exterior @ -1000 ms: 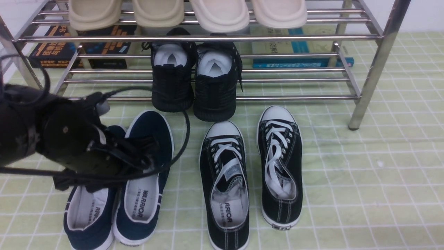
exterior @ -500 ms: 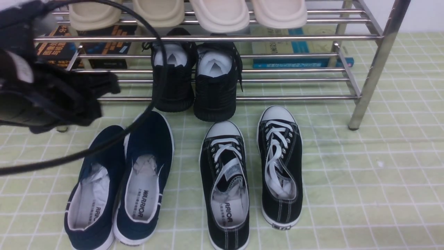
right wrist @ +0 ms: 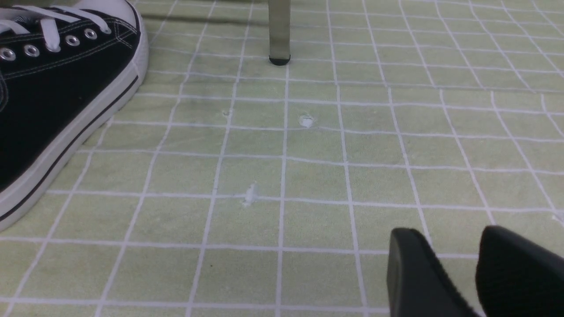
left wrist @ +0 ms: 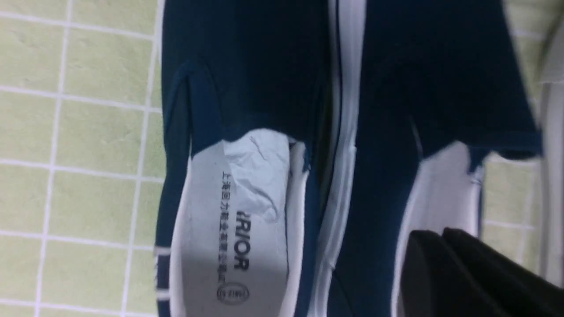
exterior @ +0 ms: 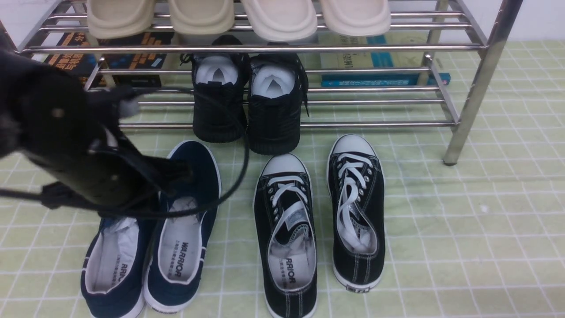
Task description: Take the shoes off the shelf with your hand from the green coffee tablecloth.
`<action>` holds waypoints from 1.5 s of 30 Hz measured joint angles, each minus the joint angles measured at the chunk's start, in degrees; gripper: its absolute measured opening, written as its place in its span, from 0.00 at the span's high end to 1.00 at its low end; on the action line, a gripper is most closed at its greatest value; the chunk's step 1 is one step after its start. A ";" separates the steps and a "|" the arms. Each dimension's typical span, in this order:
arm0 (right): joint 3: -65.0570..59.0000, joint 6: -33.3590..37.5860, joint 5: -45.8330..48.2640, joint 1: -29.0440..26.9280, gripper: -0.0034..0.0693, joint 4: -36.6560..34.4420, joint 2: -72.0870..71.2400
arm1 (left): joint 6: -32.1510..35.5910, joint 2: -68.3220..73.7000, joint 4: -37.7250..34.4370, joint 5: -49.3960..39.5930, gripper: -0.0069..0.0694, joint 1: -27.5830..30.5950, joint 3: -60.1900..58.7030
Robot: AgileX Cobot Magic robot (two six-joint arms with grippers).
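The shoes, a navy blue slip-on pair (exterior: 176, 265) with white insoles, lie side by side on the green coffee tablecloth (exterior: 463, 221) in front of the shelf (exterior: 479, 66). My left hand (exterior: 182, 171) hangs low over the front of the pair, its black body and cables covering the toe of the left one. In the left wrist view the shoes (left wrist: 246, 88) fill the frame. The left gripper (left wrist: 434, 237) is shut with its fingertips pressed together just above one shoe's insole, nothing between them. My right gripper (right wrist: 445, 237) stands open over bare cloth.
A pair of black white-laced sneakers (exterior: 287, 229) lies to the right of the navy pair, one toe in the right wrist view (right wrist: 53, 88). All-black shoes (exterior: 247, 106) sit on the lower tier, beige slippers (exterior: 238, 17) on top, books (exterior: 375, 66) behind. A chrome shelf leg (right wrist: 279, 31) stands ahead.
My left arm swung up and to the left away from the navy shoes, then came back down over them with its jaws closed. The shoes lie where they were.
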State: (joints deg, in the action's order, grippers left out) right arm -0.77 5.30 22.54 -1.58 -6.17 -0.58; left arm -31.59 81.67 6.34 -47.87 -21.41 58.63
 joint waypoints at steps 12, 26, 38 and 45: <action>0.00 0.00 0.00 0.00 0.63 -0.05 0.00 | 1.90 6.47 2.57 9.44 0.42 0.00 0.00; 0.00 0.00 0.00 0.00 0.63 -0.05 0.00 | 4.23 9.48 0.71 12.45 0.47 0.00 0.00; 0.00 0.00 0.00 0.00 0.63 0.00 0.00 | 4.24 6.79 -1.35 8.48 0.42 0.00 3.67; 0.00 0.00 0.00 0.00 0.63 0.00 0.00 | 4.24 5.98 -3.55 7.65 0.30 0.00 6.43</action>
State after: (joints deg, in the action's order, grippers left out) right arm -0.77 5.30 22.54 -1.58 -6.17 -0.58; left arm -27.34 87.65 2.79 -40.22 -21.41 65.06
